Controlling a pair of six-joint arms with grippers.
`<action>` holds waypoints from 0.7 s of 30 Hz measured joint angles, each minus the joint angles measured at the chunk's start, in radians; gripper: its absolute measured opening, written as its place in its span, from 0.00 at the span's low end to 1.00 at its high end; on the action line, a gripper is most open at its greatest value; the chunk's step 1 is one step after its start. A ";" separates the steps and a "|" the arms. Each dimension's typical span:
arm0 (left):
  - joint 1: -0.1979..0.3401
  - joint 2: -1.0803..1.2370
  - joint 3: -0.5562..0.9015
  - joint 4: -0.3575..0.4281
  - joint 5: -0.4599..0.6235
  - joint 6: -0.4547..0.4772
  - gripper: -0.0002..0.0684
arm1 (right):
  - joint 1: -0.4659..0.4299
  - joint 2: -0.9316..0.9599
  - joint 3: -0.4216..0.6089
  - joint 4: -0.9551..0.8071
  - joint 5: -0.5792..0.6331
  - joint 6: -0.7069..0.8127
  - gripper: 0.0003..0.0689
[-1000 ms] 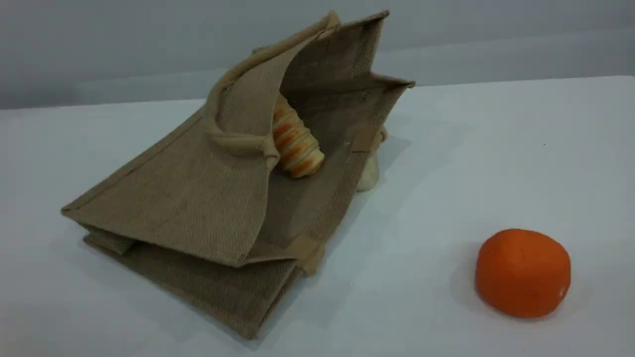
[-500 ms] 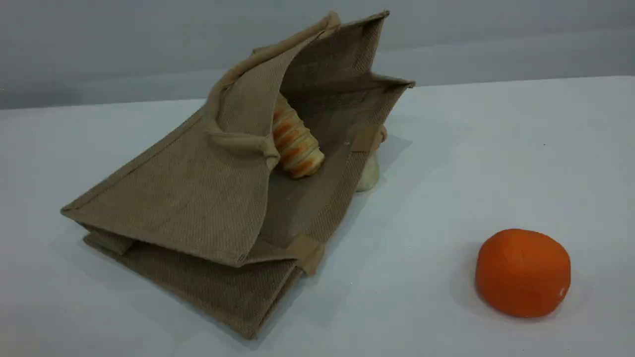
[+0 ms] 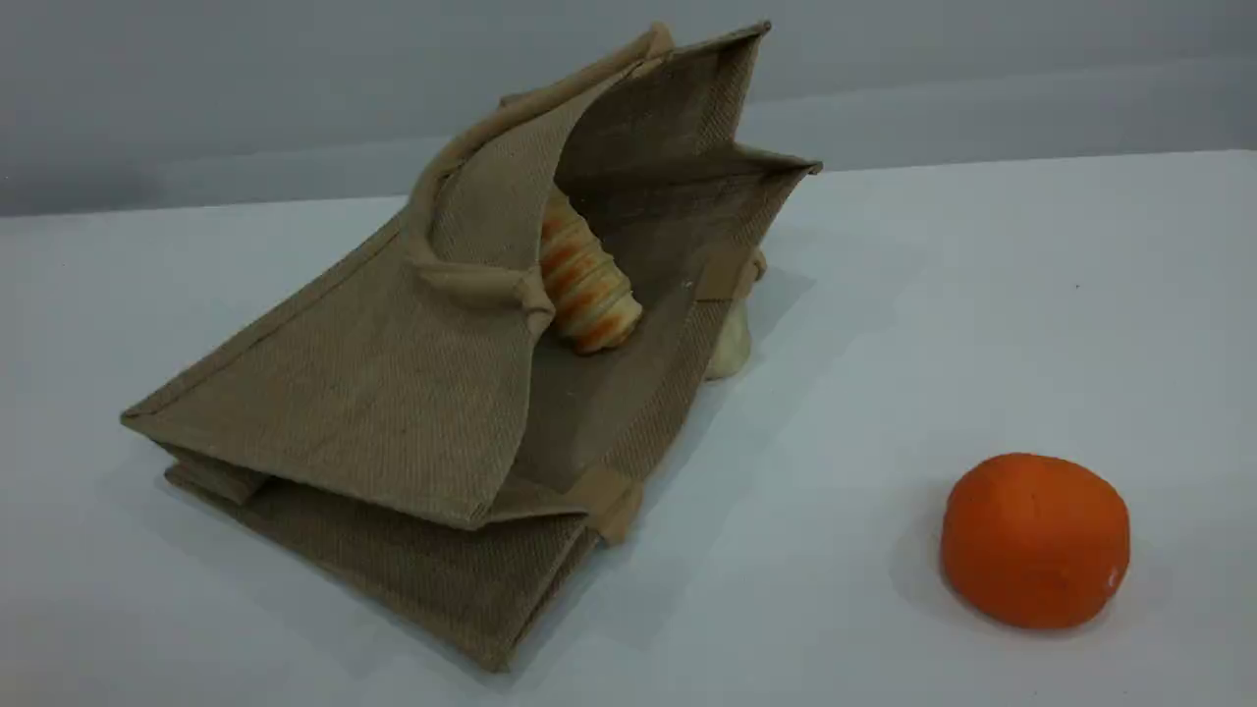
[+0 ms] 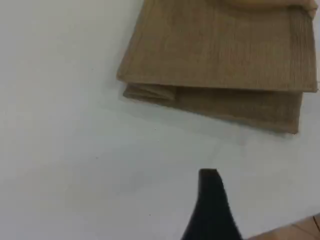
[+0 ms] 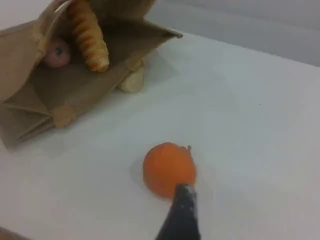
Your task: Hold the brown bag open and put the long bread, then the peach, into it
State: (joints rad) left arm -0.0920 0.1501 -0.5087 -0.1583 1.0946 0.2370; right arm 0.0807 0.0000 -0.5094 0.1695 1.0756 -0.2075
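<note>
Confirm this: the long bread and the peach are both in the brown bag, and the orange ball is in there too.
Not quite. The orange ball sits out on the table, well apart from the brown bag; the scene view shows it. The long bread and the peach are inside, per the right wrist view.

left claw (image 4: 212, 200): open, holding nothing | right claw (image 5: 182, 212): open, holding nothing

No legible text, label, brand, number or sign appears on any object in the three views.
</note>
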 joint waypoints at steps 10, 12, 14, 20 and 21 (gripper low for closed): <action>0.003 -0.008 0.000 0.000 -0.002 0.001 0.68 | -0.001 0.000 0.000 0.000 0.000 0.000 0.83; 0.026 -0.022 0.000 -0.001 -0.002 0.001 0.68 | -0.011 0.000 0.000 0.000 0.000 0.000 0.83; 0.060 -0.046 0.000 -0.001 -0.002 0.001 0.68 | -0.029 0.000 0.000 0.000 0.000 0.000 0.83; 0.101 -0.116 0.000 -0.001 0.000 0.001 0.68 | -0.065 0.000 0.000 -0.001 0.000 0.000 0.83; 0.100 -0.125 0.000 -0.002 0.000 0.001 0.68 | -0.070 0.000 0.000 -0.001 0.000 0.000 0.83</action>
State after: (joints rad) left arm 0.0077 0.0247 -0.5087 -0.1603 1.0946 0.2379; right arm 0.0103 0.0000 -0.5094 0.1685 1.0756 -0.2075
